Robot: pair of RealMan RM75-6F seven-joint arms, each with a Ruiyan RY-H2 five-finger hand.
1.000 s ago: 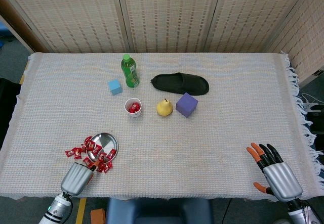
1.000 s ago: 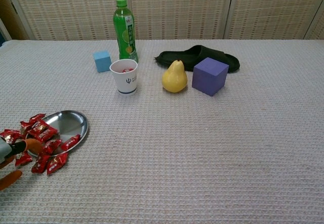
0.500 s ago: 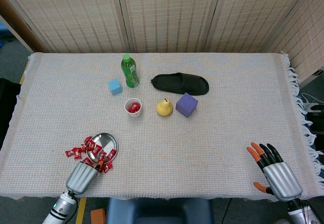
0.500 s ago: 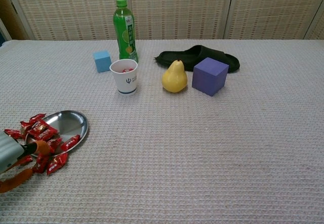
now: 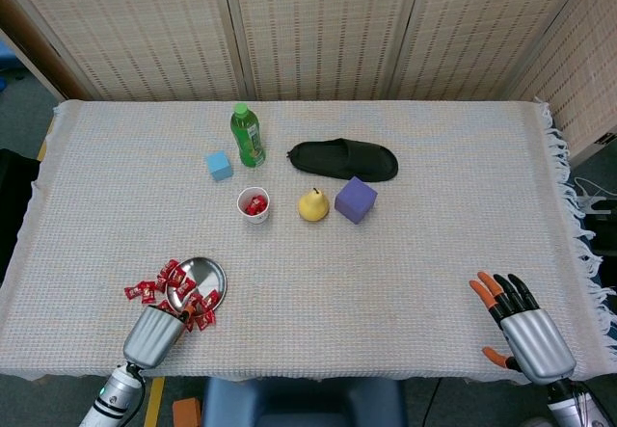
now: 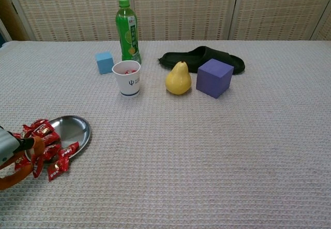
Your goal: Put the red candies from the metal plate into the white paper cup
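Open cloth between metal plate (image 5: 198, 275) and white paper cup (image 5: 254, 204); pear (image 5: 312, 205) crowds cup's right side.

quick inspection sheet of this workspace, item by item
surface: table under a woven cloth, fringe on one edge
job's things: metal plate near the front edge; red candies on and around it; white paper cup already has candies inside
clutter: green bottle, blue cube, pear, purple cube, black slipper
hands: left hand at the candies, grip unclear; right hand resting, fingers spread
cables: nothing seen on the table
surroundings: woven screens behind
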